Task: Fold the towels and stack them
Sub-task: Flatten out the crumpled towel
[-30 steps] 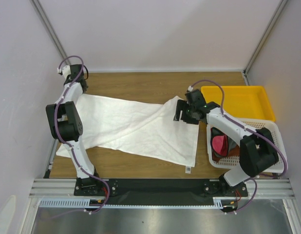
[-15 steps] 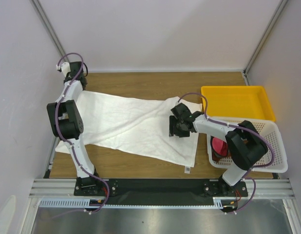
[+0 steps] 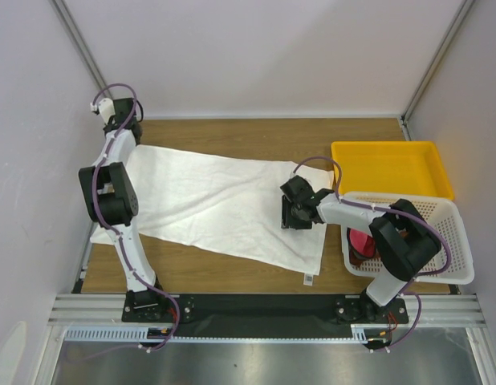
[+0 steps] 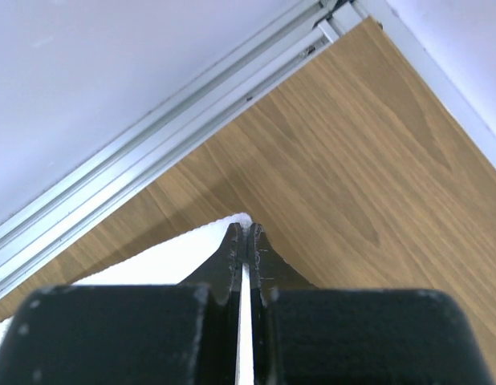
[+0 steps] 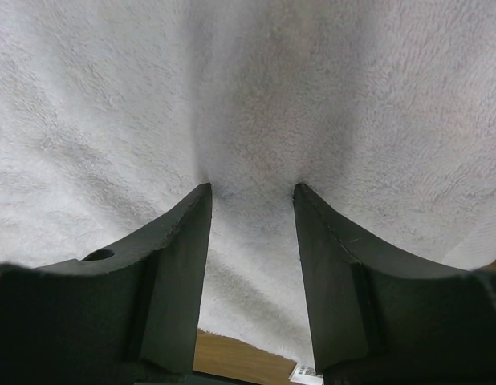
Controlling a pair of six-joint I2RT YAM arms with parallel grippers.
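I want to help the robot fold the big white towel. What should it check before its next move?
1. Corner held: ok. The left gripper is shut on a corner of the white towel.
2. Second grip made: not ok. The right gripper presses on the cloth with its jaws apart.
3. Towel spread out on the table: ok.
4. Near corner free: ok. The tag lies there with nothing on it.
5. Other cloths out of the way: ok. The pink towel sits in the basket.
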